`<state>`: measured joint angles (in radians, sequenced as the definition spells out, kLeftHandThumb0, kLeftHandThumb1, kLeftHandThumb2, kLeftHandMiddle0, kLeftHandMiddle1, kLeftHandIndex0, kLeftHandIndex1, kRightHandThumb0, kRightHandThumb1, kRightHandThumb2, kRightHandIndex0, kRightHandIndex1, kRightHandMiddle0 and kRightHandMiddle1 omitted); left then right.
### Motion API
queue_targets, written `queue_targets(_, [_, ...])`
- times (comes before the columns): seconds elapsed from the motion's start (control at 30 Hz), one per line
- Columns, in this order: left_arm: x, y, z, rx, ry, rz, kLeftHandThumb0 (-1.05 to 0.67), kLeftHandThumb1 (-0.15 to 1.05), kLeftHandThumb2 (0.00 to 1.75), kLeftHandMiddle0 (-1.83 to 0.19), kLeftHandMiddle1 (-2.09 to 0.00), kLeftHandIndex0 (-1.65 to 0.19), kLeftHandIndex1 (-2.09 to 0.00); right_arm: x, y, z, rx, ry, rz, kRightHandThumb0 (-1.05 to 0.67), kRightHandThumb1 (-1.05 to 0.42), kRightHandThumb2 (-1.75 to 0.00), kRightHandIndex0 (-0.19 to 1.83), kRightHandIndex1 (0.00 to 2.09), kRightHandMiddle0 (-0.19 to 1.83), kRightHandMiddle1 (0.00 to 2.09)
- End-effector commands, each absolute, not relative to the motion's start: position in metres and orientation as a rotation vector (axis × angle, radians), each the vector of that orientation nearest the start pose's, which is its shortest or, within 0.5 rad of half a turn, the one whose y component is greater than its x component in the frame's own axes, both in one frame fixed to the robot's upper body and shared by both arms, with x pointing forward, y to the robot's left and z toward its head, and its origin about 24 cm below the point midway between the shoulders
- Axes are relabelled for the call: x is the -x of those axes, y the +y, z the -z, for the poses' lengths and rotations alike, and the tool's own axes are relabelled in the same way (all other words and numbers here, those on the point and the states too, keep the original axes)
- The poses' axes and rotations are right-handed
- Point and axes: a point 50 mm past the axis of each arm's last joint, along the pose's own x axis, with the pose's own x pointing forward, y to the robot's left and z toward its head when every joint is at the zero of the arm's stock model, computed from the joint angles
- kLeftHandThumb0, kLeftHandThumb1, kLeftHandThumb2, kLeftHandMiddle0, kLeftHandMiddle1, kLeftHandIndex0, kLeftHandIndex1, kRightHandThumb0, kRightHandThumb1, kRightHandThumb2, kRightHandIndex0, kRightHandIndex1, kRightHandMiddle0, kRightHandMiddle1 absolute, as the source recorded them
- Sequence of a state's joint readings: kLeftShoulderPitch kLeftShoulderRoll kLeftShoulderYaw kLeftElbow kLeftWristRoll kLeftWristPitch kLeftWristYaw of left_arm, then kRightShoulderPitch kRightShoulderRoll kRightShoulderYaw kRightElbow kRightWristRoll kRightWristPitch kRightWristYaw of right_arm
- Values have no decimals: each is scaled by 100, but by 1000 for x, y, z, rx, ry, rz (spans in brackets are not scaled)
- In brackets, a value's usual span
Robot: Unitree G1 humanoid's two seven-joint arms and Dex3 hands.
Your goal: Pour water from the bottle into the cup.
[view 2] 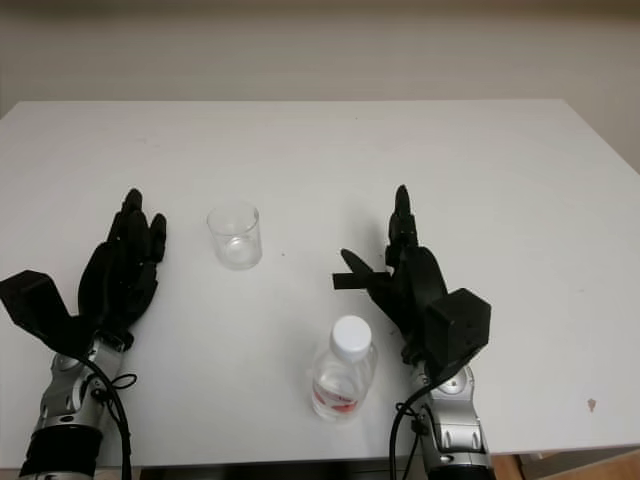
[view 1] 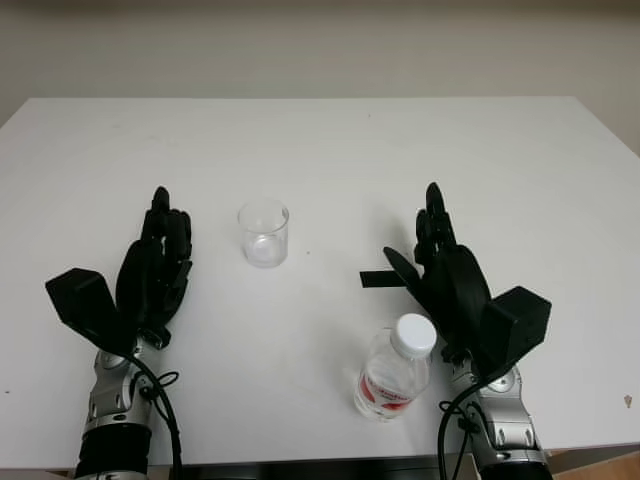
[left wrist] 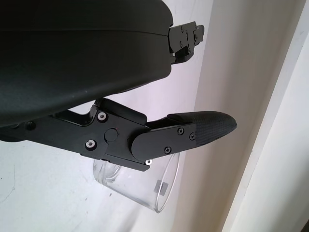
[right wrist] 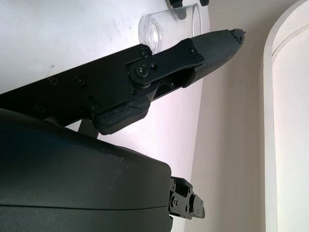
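Left eye view shows the white surface (view 1: 320,140) below both hands, each open and holding nothing. Right hand (view 1: 452,285) is just beside the capped bottle (view 1: 394,368), which stands upright near the front edge. Left hand (view 1: 150,275) is near the clear cup (view 1: 264,233), not touching it.

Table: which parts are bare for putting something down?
The table is bare beyond the clear cup, and between the left hand and water bottle. It is crowded where the bottle stands beside the right hand.
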<state>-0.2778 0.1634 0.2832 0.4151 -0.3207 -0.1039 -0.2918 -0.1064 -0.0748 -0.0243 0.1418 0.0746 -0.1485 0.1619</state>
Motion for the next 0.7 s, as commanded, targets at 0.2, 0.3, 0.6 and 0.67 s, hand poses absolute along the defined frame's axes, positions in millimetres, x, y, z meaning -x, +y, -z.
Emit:
queue_targets(0.2, [-292, 230, -36, 223, -22, 4, -69, 105, 57, 13, -6, 16, -6, -274, -153, -51, 38, -125, -159, -97, -101, -6, -19, 0, -19, 0])
queue_targets(0.3, [-294, 231, -36, 222, -18, 8, -69, 105, 56, 13, -6, 16, -6, -274, -153, -49, 47, -123, -151, -99, -102, -6, -19, 0, -19, 0])
queue_targets(0.6, [-297, 230, -37, 215, -22, 5, -70, 105, 57, 13, -5, 16, -6, -263, -193, -64, 36, -216, -280, -104, -104, -11, -19, 0, -19, 0])
queue_targets(0.67, [-297, 230, -37, 219, -23, 4, -71, 105, 56, 13, -5, 16, -6, -257, -205, -70, 38, -238, -330, -104, -105, -14, -19, 0, -19, 0])
